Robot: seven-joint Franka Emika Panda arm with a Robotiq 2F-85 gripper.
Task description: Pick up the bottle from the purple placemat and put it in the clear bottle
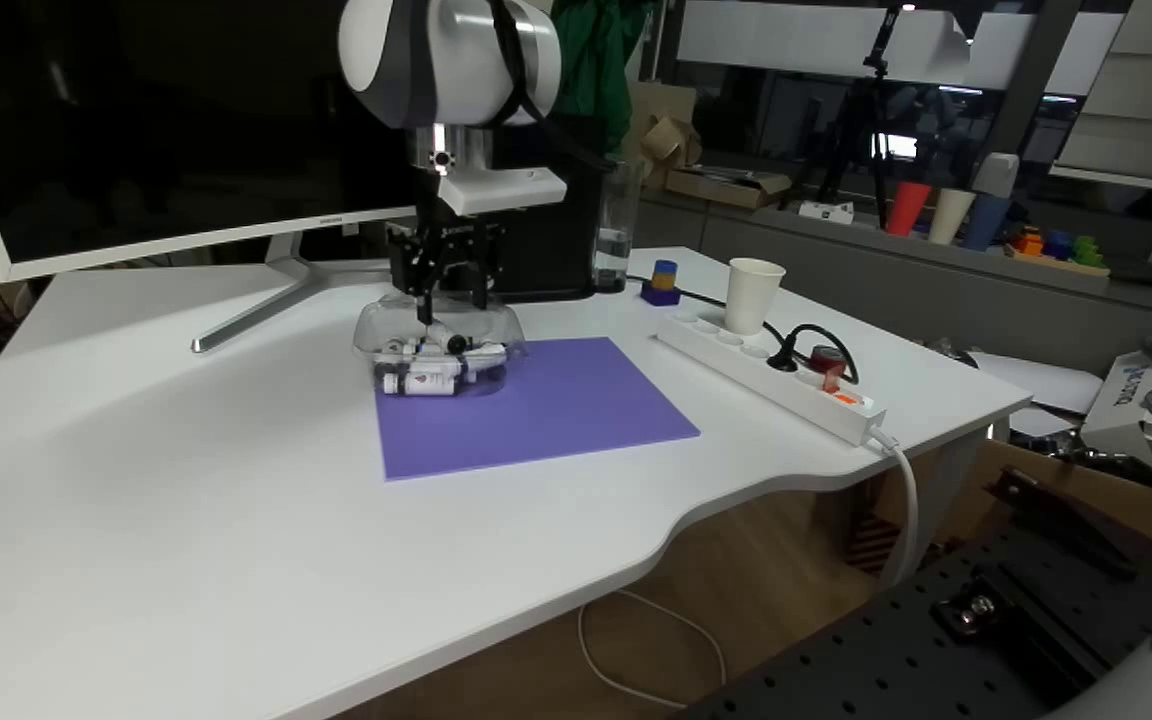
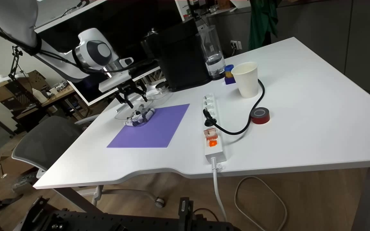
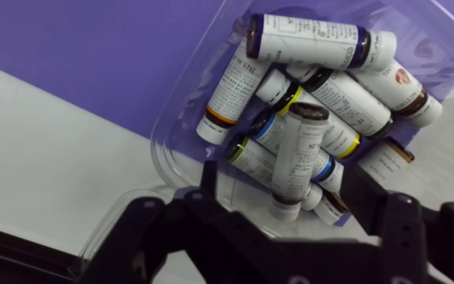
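Bottle (image 3: 300, 157): presumably the uppermost vial. Lies aslant on heaped vials (image 3: 345, 100) inside clear container (image 1: 384, 322), itself partly on purple placemat (image 1: 546, 410). Probably light, rigid glass, slick, apt to roll, breakable. Best hold: across labelled middle, not by either end. Gripper (image 1: 452, 308): spread, pinching nothing.

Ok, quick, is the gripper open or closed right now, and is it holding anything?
Gripper: open, holding nothing, over the clear container.
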